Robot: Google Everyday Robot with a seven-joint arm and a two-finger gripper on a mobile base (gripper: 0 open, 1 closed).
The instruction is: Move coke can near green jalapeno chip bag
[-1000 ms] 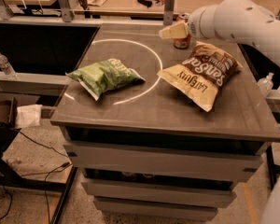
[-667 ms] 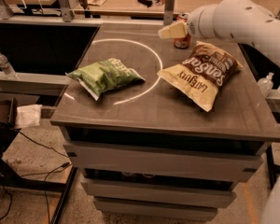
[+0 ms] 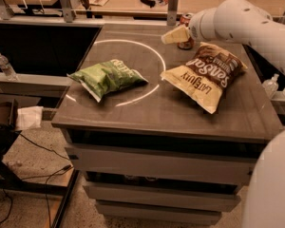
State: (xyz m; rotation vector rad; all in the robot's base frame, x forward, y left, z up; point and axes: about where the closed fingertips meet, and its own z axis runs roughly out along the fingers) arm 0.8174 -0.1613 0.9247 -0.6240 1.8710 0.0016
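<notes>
At the desk's (image 3: 152, 109) far edge, the pincer (image 3: 176, 34) hovers at the coke can (image 3: 185, 19), grip wide open, well apart from the green jalapeno chip bag (image 3: 107, 76).

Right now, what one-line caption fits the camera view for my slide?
Gripper at the coke can near the table far edge, behind the brown chip bag; green jalapeno chip bag lies apart.

Brown chip bag (image 3: 204, 75): "LATE JULY", upside down. Hand (image 3: 172, 35) beside coke can (image 3: 185, 19).
</notes>
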